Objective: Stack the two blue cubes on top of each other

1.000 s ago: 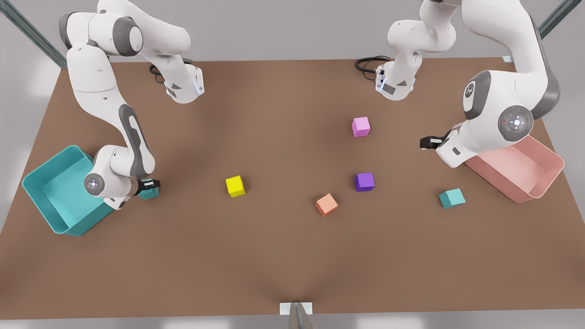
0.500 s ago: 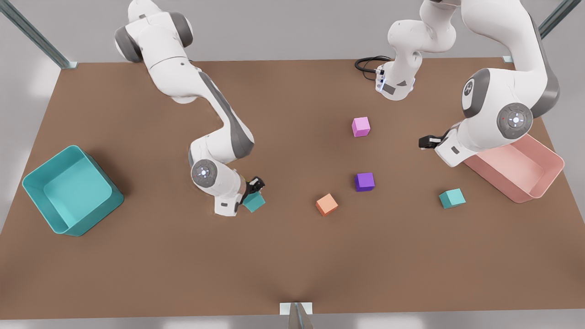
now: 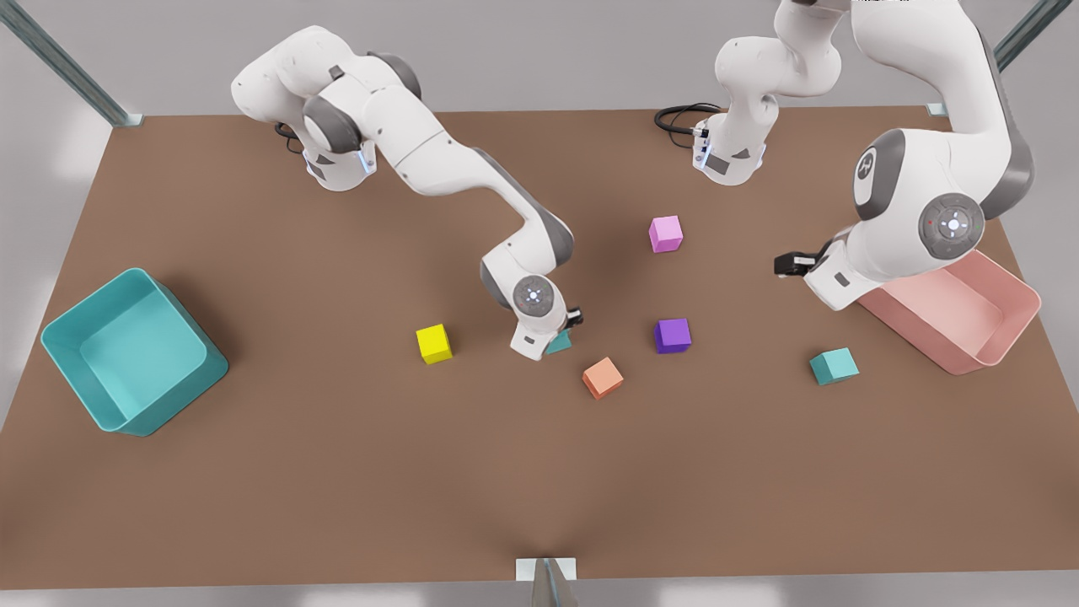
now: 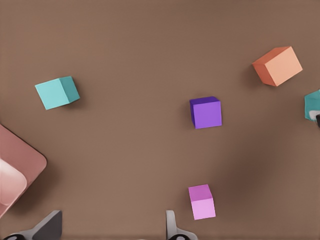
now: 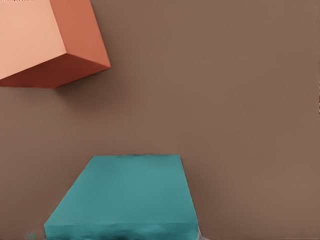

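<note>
1. One blue cube (image 3: 559,343) hangs clamped in the fingers of the right gripper (image 3: 566,330) near the middle of the worktop (image 3: 337,472); in the front view it peeks out just under the wrist, partly hidden by it. In the right wrist view this held cube (image 5: 125,197) sits directly below the camera.
2. The other blue cube (image 3: 834,366) lies on the worktop far over at the front view's right, just near the pink bin (image 3: 961,312). In the left wrist view it (image 4: 57,92) sits alone, well apart from the rest.
3. The orange cube (image 3: 603,377) lies just beside the held cube, toward the near edge; the purple cube (image 3: 673,335) is to its right, the yellow cube (image 3: 433,343) to its left.
4. The pink cube (image 3: 665,233) lies farther back.
5. The left gripper (image 3: 786,264) waits above the worktop by the pink bin, its fingers spread apart and holding nothing.
6. The teal bin (image 3: 126,354) sits at the far left.
</note>
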Motion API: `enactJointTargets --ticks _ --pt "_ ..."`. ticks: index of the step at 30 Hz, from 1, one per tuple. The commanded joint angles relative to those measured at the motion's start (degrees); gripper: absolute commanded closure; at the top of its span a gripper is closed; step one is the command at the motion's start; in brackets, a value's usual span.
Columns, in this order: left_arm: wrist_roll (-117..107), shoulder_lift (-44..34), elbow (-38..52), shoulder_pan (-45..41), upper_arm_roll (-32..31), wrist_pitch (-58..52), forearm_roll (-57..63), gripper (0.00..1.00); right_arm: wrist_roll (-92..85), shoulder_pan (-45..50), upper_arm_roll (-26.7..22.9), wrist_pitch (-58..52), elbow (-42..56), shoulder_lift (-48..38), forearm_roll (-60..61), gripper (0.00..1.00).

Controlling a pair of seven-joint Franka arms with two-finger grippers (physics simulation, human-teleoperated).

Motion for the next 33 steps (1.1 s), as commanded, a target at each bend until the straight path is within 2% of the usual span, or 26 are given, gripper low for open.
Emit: enactJointTargets --ticks 1,5,7,8,10,11,12,14,16,19,20,22,33 --pt "-0.34 1.22 -0.01 0.37 0.09 0.37 0.01 0.00 27.31 -0.01 -0.08 1.76 0.17 0.02 -0.31 0.00" --pt "-0.43 8.51 0.78 5.99 0.53 6.08 0.10 0.00 27.23 -0.27 -0.52 1.06 0.61 -1.21 -0.04 0.00" --pt "0.28 12.56 1.13 6.17 5.45 15.57 -0.25 0.00 26.26 -4.13 0.10 -1.13 0.61 -4.11 0.66 0.00" --pt "0.10 14.05 1.04 6.26 5.89 20.23 -0.43 0.00 25.91 -5.89 0.10 -2.72 0.26 -6.31 1.71 0.00" --pt "0.10 17.74 1.04 6.44 7.21 26.30 -1.48 0.00 22.48 -10.64 -0.25 -17.55 -0.27 -11.84 3.29 0.00" --pt "0.01 19.59 1.04 7.75 7.21 29.19 -2.27 0.00 15.66 -18.88 -0.34 -33.53 0.44 -14.92 3.12 0.00" --pt "0.10 21.34 1.04 7.84 7.21 32.18 -3.07 0.00 5.70 -27.85 -0.95 -41.73 0.00 -15.54 2.42 0.00" --pt "0.28 23.28 0.87 11.18 7.21 34.30 -4.46 0.00 -10.36 -40.15 -1.04 -46.93 1.40 -15.63 -5.57 0.00" --pt "0.45 23.81 0.60 11.89 7.21 34.65 -5.53 0.00 -19.96 -44.65 -0.87 -50.61 2.98 -20.71 -12.77 0.00" --pt "2.91 24.95 -0.71 13.12 7.30 37.55 -5.53 0.00 -20.76 -44.74 -0.52 -52.29 -0.88 -38.28 -16.21 0.00" --pt "2.91 25.04 -1.24 13.47 7.56 37.55 -5.53 0.00 -20.85 -44.74 -0.52 -52.11 -1.14 -41.19 -17.35 0.00" --pt "2.91 25.39 -2.47 14.00 8.00 37.55 -5.53 0.00 -27.17 -44.74 0.19 -45.53 -8.78 -47.17 -18.76 0.00" --pt "3.00 26.53 -9.24 14.08 7.91 37.46 -5.53 0.00 -28.23 -44.30 0.36 -44.38 -10.55 -46.65 -19.56 0.00"
